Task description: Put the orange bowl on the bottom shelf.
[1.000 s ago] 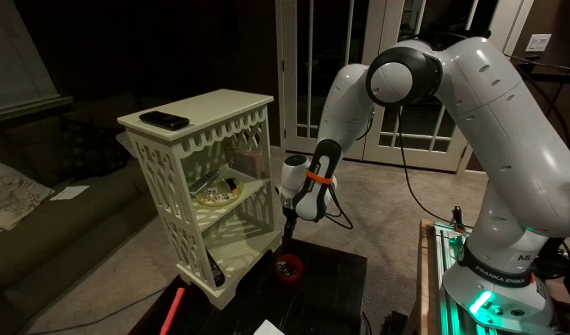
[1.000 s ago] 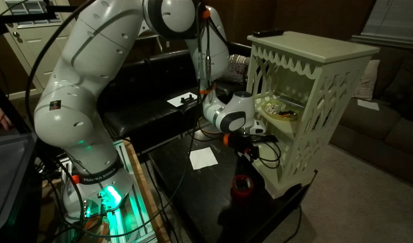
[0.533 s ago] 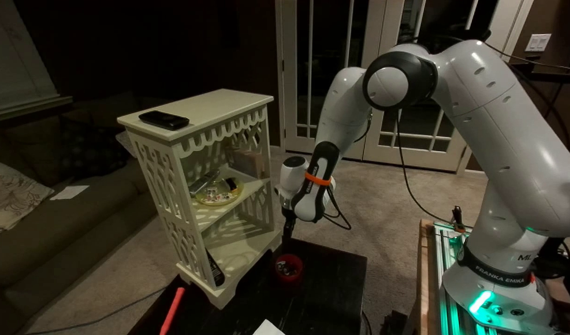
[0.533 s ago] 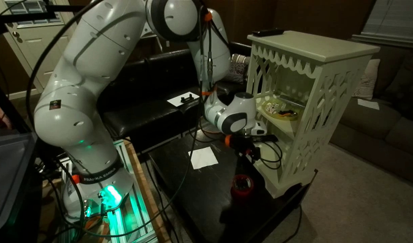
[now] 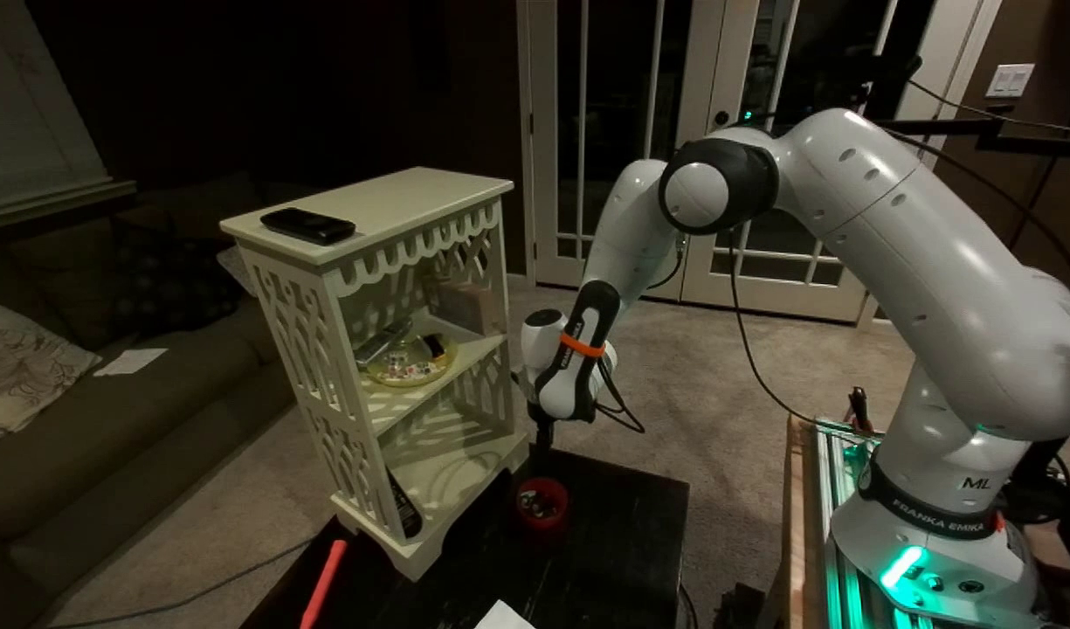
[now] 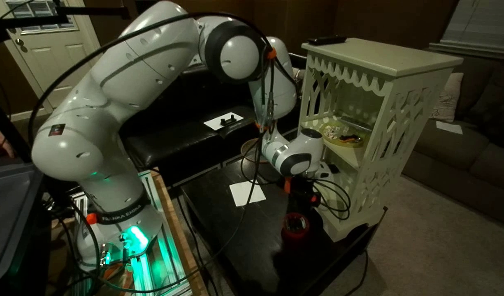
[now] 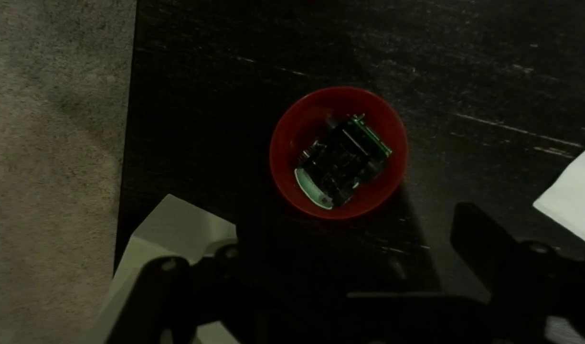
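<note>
The orange bowl (image 7: pixel 287 138), looking red here, stands upright on the dark table and holds a dark and greenish object. It shows in both exterior views (image 5: pixel 543 526) (image 6: pixel 295 237), in front of the cream stand. My gripper (image 7: pixel 356 222) is open and empty, its dark fingers wide apart; in the wrist view the bowl lies just beyond the fingertips. In both exterior views the gripper (image 5: pixel 543 437) (image 6: pixel 311 199) is above the table beside the stand, higher than the bowl and apart from it. The bottom shelf (image 5: pixel 452 463) is partly hidden by gripper and cables in an exterior view (image 6: pixel 332 225).
A dark remote (image 5: pixel 403 507) leans at one side of the bottom shelf. The middle tier bears a yellow dish (image 5: pixel 421 376); a black device (image 5: pixel 307 225) lies on top. The stand's corner (image 7: pixel 182 224) is close to one finger. White paper (image 6: pixel 247 193) lies on the table.
The arm has lowered, and the gripper has moved down and slightly towards the stand. Its wrist has turned a little. The bowl and stand have not moved.
</note>
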Controlling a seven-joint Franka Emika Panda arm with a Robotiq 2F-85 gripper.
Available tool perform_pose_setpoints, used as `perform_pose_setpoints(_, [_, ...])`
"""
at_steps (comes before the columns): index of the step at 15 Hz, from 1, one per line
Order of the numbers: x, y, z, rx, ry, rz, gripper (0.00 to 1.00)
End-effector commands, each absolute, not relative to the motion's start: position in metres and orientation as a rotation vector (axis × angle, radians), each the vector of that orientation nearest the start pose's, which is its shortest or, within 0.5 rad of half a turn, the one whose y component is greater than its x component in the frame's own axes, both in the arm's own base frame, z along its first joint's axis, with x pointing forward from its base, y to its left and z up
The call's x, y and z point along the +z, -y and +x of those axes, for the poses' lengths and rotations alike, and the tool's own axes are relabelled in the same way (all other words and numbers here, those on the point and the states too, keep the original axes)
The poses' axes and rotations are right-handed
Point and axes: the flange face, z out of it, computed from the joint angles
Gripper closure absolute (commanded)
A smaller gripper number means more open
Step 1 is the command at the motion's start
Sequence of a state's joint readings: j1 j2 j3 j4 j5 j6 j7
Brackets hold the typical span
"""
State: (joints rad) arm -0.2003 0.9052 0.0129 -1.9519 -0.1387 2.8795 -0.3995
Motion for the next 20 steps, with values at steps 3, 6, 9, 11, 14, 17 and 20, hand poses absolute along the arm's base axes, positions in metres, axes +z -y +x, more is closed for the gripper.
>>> perform_pose_setpoints(3, [-0.031,0.124,0.582,0.039,0.706,-2.995,0.0])
perform_pose_setpoints(6, [-0.029,0.126,0.576,0.027,0.672,-3.002,0.0])
perform_pose_setpoints(9, [-0.035,0.13,0.575,0.029,0.663,-2.999,0.0])
perform_pose_setpoints(11, [-0.035,0.128,0.576,0.029,0.668,-2.998,0.0])
perform_pose_setpoints(14, [-0.041,0.129,0.58,0.012,0.673,-3.009,0.0])
perform_pose_setpoints(17, [-0.058,0.131,0.581,0.019,0.667,-2.994,0.0])
perform_pose_setpoints(20, [-0.073,0.131,0.584,-0.005,0.654,-2.982,0.0])
